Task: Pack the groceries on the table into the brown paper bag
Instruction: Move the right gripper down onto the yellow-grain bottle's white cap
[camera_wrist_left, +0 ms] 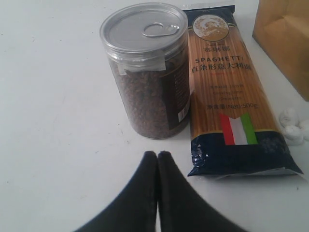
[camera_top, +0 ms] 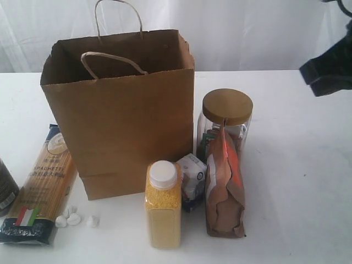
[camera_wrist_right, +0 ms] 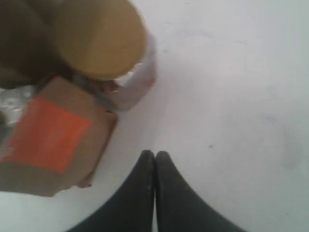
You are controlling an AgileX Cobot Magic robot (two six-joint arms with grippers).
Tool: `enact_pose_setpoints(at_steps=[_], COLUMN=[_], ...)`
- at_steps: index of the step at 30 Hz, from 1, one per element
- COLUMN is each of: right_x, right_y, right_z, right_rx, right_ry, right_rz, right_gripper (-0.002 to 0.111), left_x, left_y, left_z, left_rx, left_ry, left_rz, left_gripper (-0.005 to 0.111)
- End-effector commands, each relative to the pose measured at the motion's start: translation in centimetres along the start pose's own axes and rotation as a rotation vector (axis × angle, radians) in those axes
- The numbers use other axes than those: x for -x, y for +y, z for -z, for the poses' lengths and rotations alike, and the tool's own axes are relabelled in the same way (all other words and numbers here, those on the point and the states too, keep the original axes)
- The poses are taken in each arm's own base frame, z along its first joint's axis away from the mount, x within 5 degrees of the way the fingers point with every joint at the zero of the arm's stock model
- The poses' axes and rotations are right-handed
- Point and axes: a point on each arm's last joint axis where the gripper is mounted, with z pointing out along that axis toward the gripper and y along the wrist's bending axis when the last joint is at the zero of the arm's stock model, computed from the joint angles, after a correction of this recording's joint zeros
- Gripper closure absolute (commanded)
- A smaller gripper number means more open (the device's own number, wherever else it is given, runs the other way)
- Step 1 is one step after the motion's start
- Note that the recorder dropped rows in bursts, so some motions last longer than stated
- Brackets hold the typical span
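Observation:
The brown paper bag stands open on the white table. Left of it lie the spaghetti packet, the dark jar and small white lumps. In front stand the yellow-filled bottle, the white-blue carton, the brown pouch and the gold-lidded jar. My left gripper is shut and empty, just short of the dark jar. My right gripper is shut and empty, above bare table beside the pouch; its arm shows far right.
A white curtain hangs behind the table. Bare tabletop stretches to the right of the jar and pouch and along the front edge.

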Motion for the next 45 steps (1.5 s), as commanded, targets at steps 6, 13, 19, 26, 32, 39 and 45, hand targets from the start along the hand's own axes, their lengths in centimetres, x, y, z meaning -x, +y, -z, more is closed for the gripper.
enact_pose_setpoints(at_steps=[6,13,19,26,32,39,45], right_x=[-0.1,-1.7,-2.1,-2.2,-2.3,-1.6,-1.7], right_y=[11.6,18.6,20.4,20.4,20.6,21.2,21.2], right_z=[-2.5,-6.9,-8.4,-8.4,-8.4,-11.6,-14.0], right_rx=[0.158,0.211,0.234,0.23,0.247,0.17,0.106], right_ry=[0.092,0.243,0.253,0.264,0.272,0.228,0.229], right_rz=[0.246,0.221,0.214,0.217,0.185,-0.049,-0.051], right_gripper=[0.108,0.108,0.108,0.072,0.027,0.026,0.026], left_x=[-0.2,-0.2,-0.2,-0.2,-0.2,-0.2,-0.2], left_y=[0.0,0.0,0.0,0.0,0.0,0.0,0.0], left_z=[0.0,0.0,0.0,0.0,0.0,0.0,0.0], left_rx=[0.002,0.002,0.002,0.002,0.002,0.002,0.002], left_ry=[0.008,0.008,0.008,0.008,0.008,0.008,0.008], left_rz=[0.013,0.013,0.013,0.013,0.013,0.013,0.013], left_gripper=[0.107,0.107,0.107,0.107,0.107,0.107,0.107])
